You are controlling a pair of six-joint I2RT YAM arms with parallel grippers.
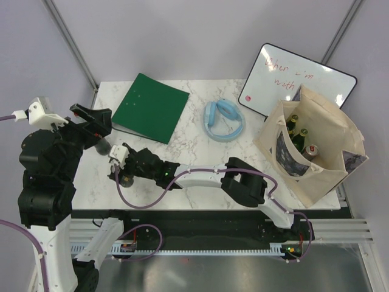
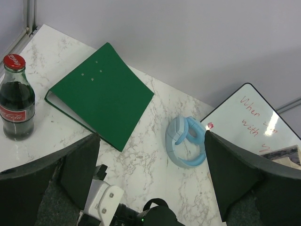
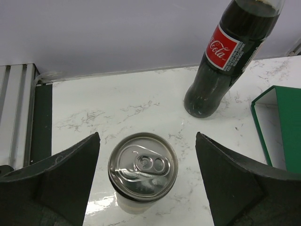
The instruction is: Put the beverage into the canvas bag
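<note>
A silver beverage can [image 3: 143, 167] stands upright on the marble table, seen from above between the two fingers of my right gripper [image 3: 146, 139]. The jaws are open, with a gap on each side of the can. In the top view the right gripper [image 1: 121, 164] reaches far left over the can [image 1: 126, 179]. A cola bottle [image 3: 225, 56] with a red label stands just beyond it. The tan canvas bag [image 1: 343, 131] stands open at the table's right end, holding green bottles [image 1: 298, 131] and a can [image 1: 312, 150]. My left gripper [image 2: 151, 135] hangs open and empty above the table.
A green binder [image 1: 151, 106] lies flat at the back left. A light blue headband-like ring [image 1: 223, 120] lies mid-table. A whiteboard [image 1: 304, 76] with red writing leans behind the bag. The cola bottle [image 2: 16, 101] stands near the table's left edge.
</note>
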